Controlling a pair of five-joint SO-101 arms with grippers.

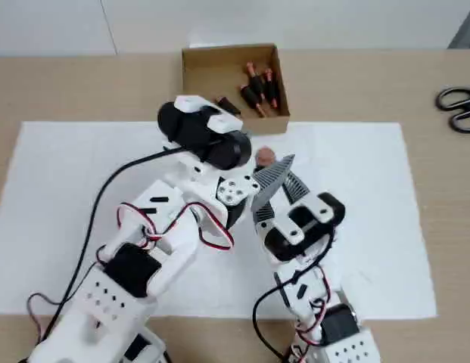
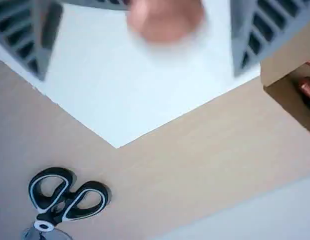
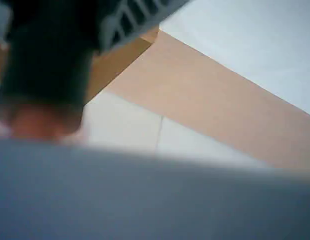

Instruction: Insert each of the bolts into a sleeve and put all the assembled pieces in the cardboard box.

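**Orange-Ended Bolt Between the Two Grippers**

An orange bolt end (image 2: 164, 20) is seen between the wide-spread jaws of the left gripper (image 2: 142, 47), above the white sheet (image 1: 83, 197). Whether the right gripper (image 1: 286, 172) is apart or together cannot be told. Beyond, black-and-orange assembled pieces (image 1: 259, 87) lie in the cardboard box (image 1: 195, 72). Scissors (image 1: 458, 106) lie on the table far to the right.

An orange piece (image 2: 164, 20) is a blur cut off at the picture's edge; what it is cannot be told. The scissors (image 2: 65, 197) lose their blades at the edge, and the box (image 2: 289, 75) is mostly cut off. A grey blur (image 3: 155, 195) hides part of the surface (image 3: 209, 95), beside a blurred black cylinder (image 3: 45, 60).
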